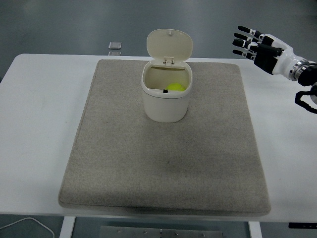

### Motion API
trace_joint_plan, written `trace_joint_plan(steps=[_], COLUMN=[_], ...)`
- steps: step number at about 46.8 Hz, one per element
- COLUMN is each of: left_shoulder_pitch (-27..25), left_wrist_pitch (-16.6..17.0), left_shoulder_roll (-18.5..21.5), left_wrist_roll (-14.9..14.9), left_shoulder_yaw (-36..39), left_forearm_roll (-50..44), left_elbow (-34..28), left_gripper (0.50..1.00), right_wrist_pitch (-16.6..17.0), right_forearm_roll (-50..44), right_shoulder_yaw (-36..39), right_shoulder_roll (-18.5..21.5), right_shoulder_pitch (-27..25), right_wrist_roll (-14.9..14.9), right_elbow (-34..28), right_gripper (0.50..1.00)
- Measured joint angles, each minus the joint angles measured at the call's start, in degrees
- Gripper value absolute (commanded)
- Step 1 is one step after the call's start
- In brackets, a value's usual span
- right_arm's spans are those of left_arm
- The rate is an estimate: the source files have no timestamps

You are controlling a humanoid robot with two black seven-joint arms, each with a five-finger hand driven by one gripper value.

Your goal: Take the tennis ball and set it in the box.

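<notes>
My right hand [255, 43] hovers above the table's [34, 124] far right corner, fingers [241, 43] spread and holding nothing. The tennis ball [175, 87] lies inside the cream box [165, 101], whose hinged lid [170, 44] stands open. The box sits on a grey mat [163, 163], well apart from my hand.

A white table [39, 124] holds a large grey mat [166, 163] (nearly covering its middle) and a small square object [115, 45] at its far edge.
</notes>
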Motion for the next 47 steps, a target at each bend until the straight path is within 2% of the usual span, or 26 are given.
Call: trace_joint_plan(steps=[47], left_shoulder_pitch=[0.0], left_wrist_pitch=[0.0], left_shoulder_roll=[0.0], left_wrist_roll=[0.0], left_shoulder_yaw=[0.0], left_forearm_roll=[0.0], left_elbow=[0.0], left_gripper=[0.99], right_wrist_pitch=[0.0], right_forearm_roll=[-0.2], right_shoulder_yaw=[-0.1], right_shoulder_roll=[0.7], right_shoulder_pitch=[-1.3], right_wrist_roll=[0.4], right_elbow=[0.3], right_gripper=[0.928])
